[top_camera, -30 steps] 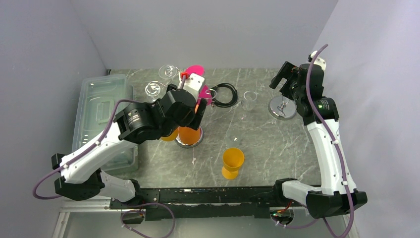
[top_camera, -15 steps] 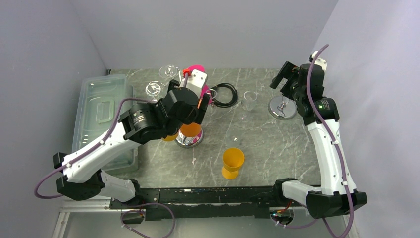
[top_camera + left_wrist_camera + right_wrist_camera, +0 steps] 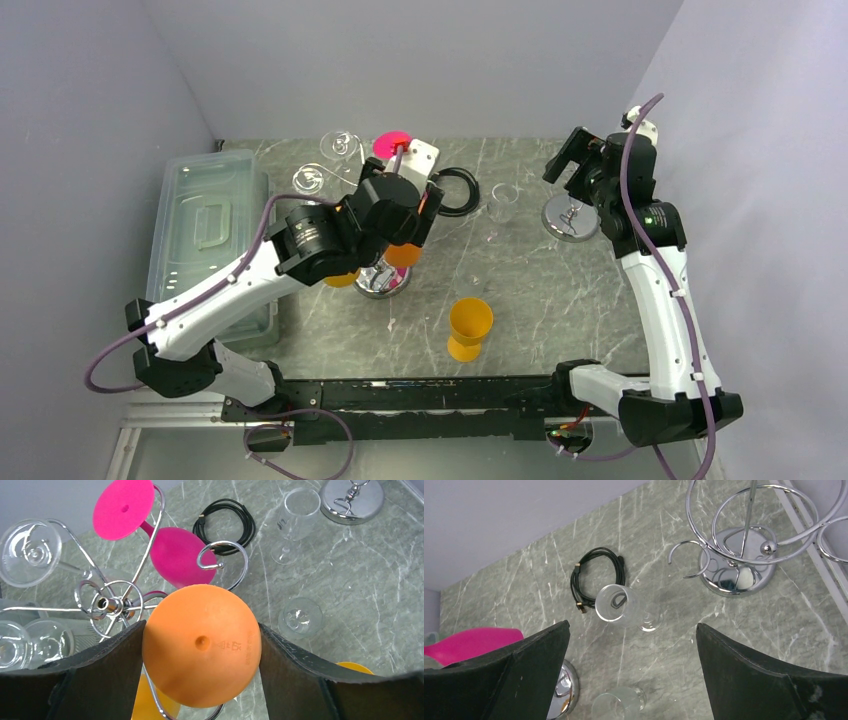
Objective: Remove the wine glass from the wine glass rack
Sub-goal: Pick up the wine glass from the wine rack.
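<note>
Left claw (image 3: 201, 630) is clamped on the orange wine glass (image 3: 202, 652). Both fingers (image 3: 100, 665) press against its round sides, and its dimpled face points at the wrist camera. We see the glass right beside the hub of the rack (image 3: 107, 604). In the top view it sits above the rack's mirror base, and a chrome loop pokes out under it. We can't tell whether it hangs on an arm or is clear of it.

A pink glass (image 3: 175, 555) hangs tilted on the rack, stem in a curled arm. Hanging clear glasses (image 3: 30, 552) sit on the far-left arms. A second orange glass (image 3: 470, 328) stands on the table (image 3: 560, 300) near the front, well apart from the rack.

Right claw (image 3: 631, 630) is spread wide and grips nothing. It hovers over the table near the small stand (image 3: 736, 575) at the back right. Below it a clear goblet (image 3: 616, 605) stands beside a coiled black cable (image 3: 596, 577). A lidded plastic box (image 3: 205, 230) sits along the left edge.
</note>
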Controlling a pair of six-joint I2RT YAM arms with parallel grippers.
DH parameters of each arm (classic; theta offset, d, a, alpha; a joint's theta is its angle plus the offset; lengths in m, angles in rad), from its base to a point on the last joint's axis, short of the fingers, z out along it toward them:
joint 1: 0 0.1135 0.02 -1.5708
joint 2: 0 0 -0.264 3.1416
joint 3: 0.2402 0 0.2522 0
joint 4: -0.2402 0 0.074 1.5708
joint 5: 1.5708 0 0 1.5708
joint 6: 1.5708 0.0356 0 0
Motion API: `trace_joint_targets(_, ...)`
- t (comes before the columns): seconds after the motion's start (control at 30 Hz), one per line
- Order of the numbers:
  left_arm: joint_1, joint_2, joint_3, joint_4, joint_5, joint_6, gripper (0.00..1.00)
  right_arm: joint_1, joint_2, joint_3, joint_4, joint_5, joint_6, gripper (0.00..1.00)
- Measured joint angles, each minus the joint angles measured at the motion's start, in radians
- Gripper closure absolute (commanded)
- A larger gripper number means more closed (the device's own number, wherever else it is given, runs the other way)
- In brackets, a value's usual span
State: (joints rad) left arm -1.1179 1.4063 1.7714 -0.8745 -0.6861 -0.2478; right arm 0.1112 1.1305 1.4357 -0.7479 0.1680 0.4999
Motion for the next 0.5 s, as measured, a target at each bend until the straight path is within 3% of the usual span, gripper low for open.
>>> trace_joint_targets(0.3, 0.002, 0.021, 0.014, 0.002, 0.051, -0.001, 0.45, 0.000, -0.005, -0.011, 0.005, -0.049, 0.001, 0.00)
trace_joint_targets(0.5, 0.002, 0.033, 0.060, 0.002, 0.129, -0.010, 0.45, 0.000, -0.027, -0.056, 0.024, -0.182, 0.014, 0.00)
